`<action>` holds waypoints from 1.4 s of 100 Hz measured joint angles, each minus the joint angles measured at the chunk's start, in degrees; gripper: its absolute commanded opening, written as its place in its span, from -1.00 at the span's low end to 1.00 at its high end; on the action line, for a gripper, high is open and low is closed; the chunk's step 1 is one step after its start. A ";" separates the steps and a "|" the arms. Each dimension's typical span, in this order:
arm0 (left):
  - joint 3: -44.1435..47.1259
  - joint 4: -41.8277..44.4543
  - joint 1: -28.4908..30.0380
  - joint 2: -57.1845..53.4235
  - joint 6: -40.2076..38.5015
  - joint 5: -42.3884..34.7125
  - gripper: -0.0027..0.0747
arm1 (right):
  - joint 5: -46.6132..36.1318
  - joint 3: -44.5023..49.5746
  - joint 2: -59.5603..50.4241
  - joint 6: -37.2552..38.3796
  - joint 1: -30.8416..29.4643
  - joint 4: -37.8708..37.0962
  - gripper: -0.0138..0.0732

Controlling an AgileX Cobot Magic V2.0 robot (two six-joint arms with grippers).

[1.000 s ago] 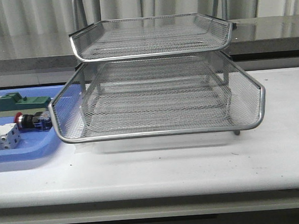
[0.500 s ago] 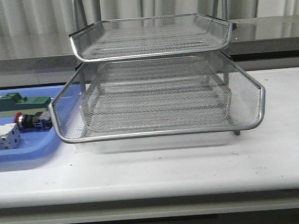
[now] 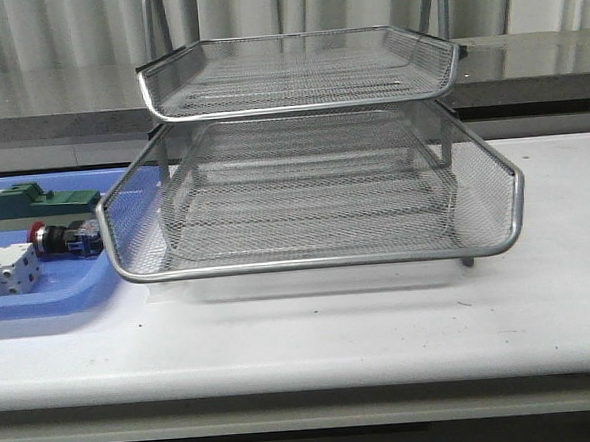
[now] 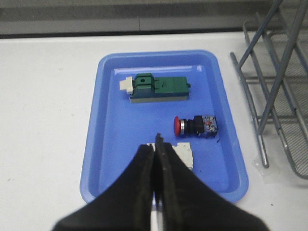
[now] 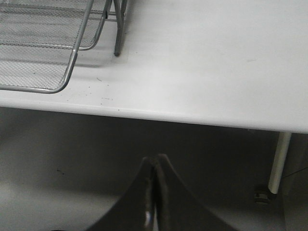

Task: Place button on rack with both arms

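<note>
- The blue tray [image 3: 39, 302] lies flat at the left end of the white worktop [image 3: 382, 326], its left part cut off by the edge of the front view.
- In the tray, the green block [image 3: 44, 204] sits toward the far edge of the worktop, with a white tab at one end in the left wrist view.
- The white-grey terminal block [image 3: 6, 271] sits nearer the front edge, partly hidden behind the fingers in the left wrist view.
- The button [image 3: 68, 238] lies on its side in the tray between those two parts, touching neither, red cap pointing to the left end and blue block toward the rack; it is just beside the tray's right rim.
- The left hand [image 4: 157, 144] hangs above the tray's near part with its two dark fingers pressed together, holding nothing.
- The rack [image 3: 313, 190] stands mid-worktop, just right of the tray; its lower tier is pulled out toward the front edge and overhangs the tray's right rim, and the upper tier sits farther back.
- The right hand [image 5: 154, 163] is closed on nothing, hanging off the front edge near the right end, beyond the rack's front corner [image 5: 57, 82].
</note>
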 measured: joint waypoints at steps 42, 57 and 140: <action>-17.66 -0.68 0.00 26.66 10.28 2.48 -0.98 | 0.00 0.00 0.00 0.00 0.00 0.00 -0.84; -18.81 -1.83 0.00 30.00 13.30 2.48 -0.93 | 0.00 0.00 0.00 0.00 0.00 0.00 -0.84; -19.03 -4.13 0.00 30.67 17.46 2.45 0.53 | 0.00 0.00 0.00 0.00 0.00 0.00 -0.84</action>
